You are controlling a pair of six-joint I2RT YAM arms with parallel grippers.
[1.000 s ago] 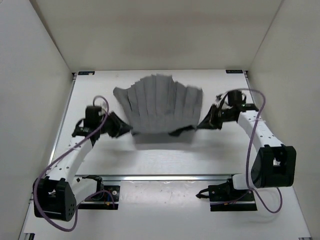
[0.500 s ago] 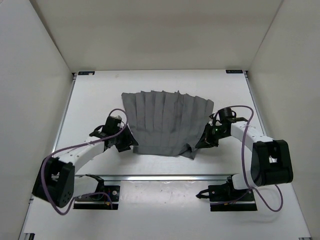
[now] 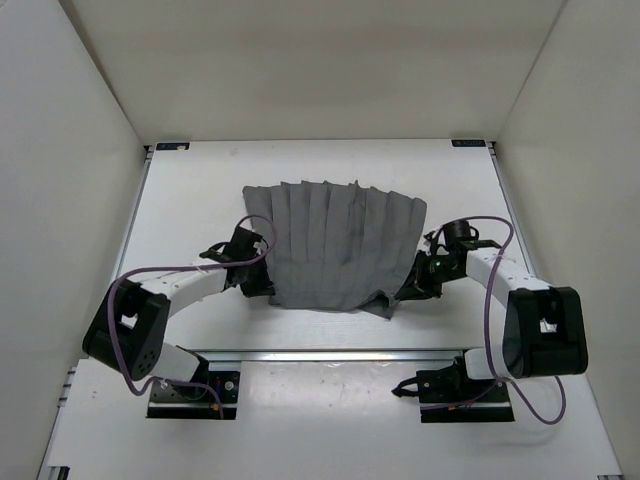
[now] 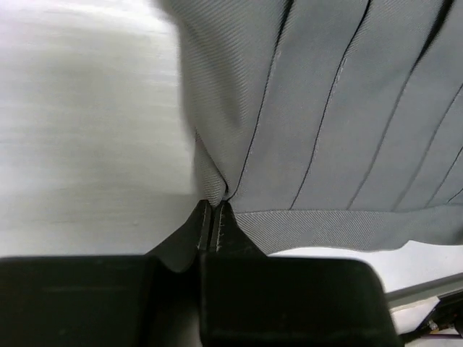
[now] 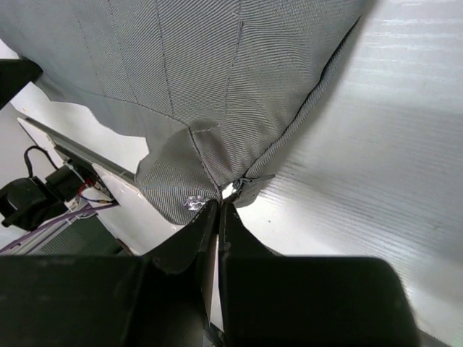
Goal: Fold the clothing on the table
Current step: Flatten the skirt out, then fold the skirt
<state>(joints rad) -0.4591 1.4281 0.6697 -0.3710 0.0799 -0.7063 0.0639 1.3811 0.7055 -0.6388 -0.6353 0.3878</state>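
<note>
Seen from above, two white-and-black robot arms reach inward over a large white flat table (image 3: pixel 190 200), each trailing a loop of purple cable (image 3: pixel 125 300).

On the left, the left claw (image 3: pixel 258 283) sits low on the tabletop. Its two black fingers are pressed together, with no gap, on the near left corner of a dark grey pleated fabric garment (image 3: pixel 340 245). The left wrist camera shows its fingertips (image 4: pixel 195 235) meeting on a small pinched fold of the cloth right at the corner. Bare white table lies to the claw's left. The pleats run away ahead of it and to its right.

The garment lies spread flat in the middle of the table, between the two claws. It fans out in long parallel pleats, wider at the edge farthest from the claws. Its near hem lies level with the claws, a little short of a thin metal rail (image 3: pixel 330 352) that runs behind them.

On the right, the right claw (image 3: pixel 405 290) is also low and clamped tight on the garment's near right corner. Its wrist camera shows the fingertips (image 5: pixel 199 231) closed on a rumpled flap of cloth beside a seam. The fabric stretches away ahead of the claw, with white table to its right.
</note>
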